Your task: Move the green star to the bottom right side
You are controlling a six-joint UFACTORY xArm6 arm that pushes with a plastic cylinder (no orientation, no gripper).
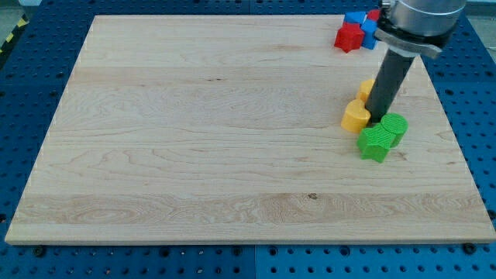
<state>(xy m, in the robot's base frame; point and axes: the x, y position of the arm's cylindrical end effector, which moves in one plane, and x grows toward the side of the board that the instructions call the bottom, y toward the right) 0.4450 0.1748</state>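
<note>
The green star (375,142) lies on the wooden board (232,155) at the view's right, a little below mid-height. A second green block (395,125) touches it on its upper right. My tip (375,124) rests just above the green star, between the yellow heart-shaped block (356,116) on its left and the second green block on its right. Another yellow block (366,89) is partly hidden behind the rod.
A red star-like block (349,36) and blue blocks (361,22) sit near the board's top right corner, partly hidden by the arm (418,19). The board's right edge (457,147) lies close to the green blocks.
</note>
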